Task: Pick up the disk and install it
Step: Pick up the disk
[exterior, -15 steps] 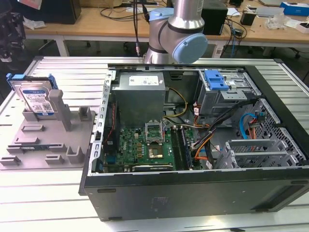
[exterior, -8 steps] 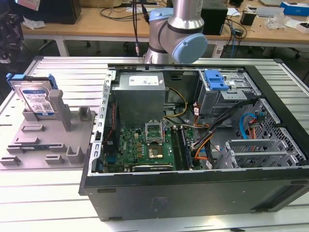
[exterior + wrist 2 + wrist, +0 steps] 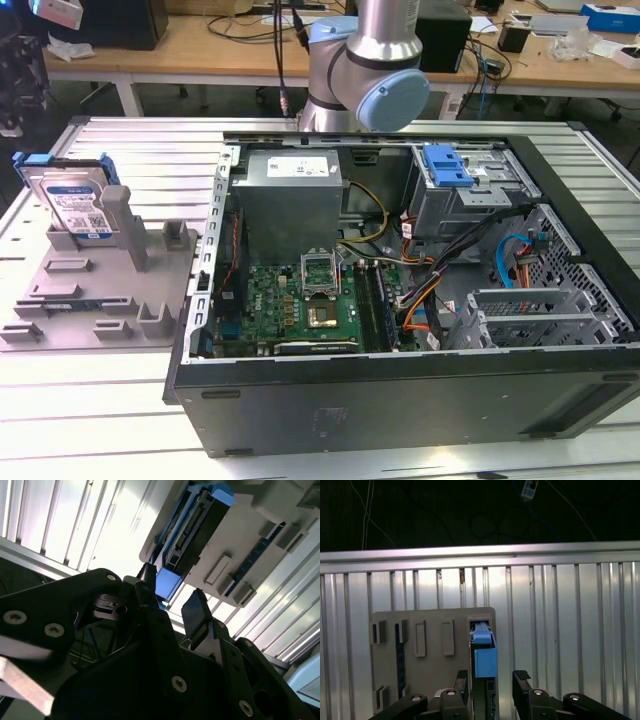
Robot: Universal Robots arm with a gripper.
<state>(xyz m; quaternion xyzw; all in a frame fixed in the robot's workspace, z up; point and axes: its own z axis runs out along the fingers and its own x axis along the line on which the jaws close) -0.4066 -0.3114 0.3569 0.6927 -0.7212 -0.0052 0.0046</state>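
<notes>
The disk [image 3: 72, 200] stands on edge in a grey holder [image 3: 100, 300] that lies on the slatted metal table [image 3: 150, 150], close to the table edge at the exterior view's left. Its labelled face is tilted back a little, and its blue handle sits at the top. The holder is flat, with several upright pegs and slots, and the disk takes the slot at its far corner.

Just beside the holder, toward the exterior view's right, an open computer case [image 3: 400, 385] lies on its side on the same table. Inside it are a circuit board [image 3: 300, 300], a grey power supply [image 3: 290, 200] and a bundle of cables. A metal drive cage [image 3: 470, 200] sits in the far corner of the case with a blue latch [image 3: 446, 165] on top. The arm [image 3: 365, 70] rises at the far edge of the table, behind the case.

In the first wrist view the gripper [image 3: 492, 677] hangs over the holder [image 3: 430, 680] with its two black fingers [image 3: 521, 680] spread apart and grasping nothing. The disk [image 3: 485, 655] shows edge-on there, its blue handle lying in line with the gap between the fingers and nearer one of them. The second wrist view shows the same released gripper [image 3: 170, 592] and the disk [image 3: 197, 525], seated in the holder [image 3: 250, 530]. Whether a finger touches the handle cannot be told.
</notes>
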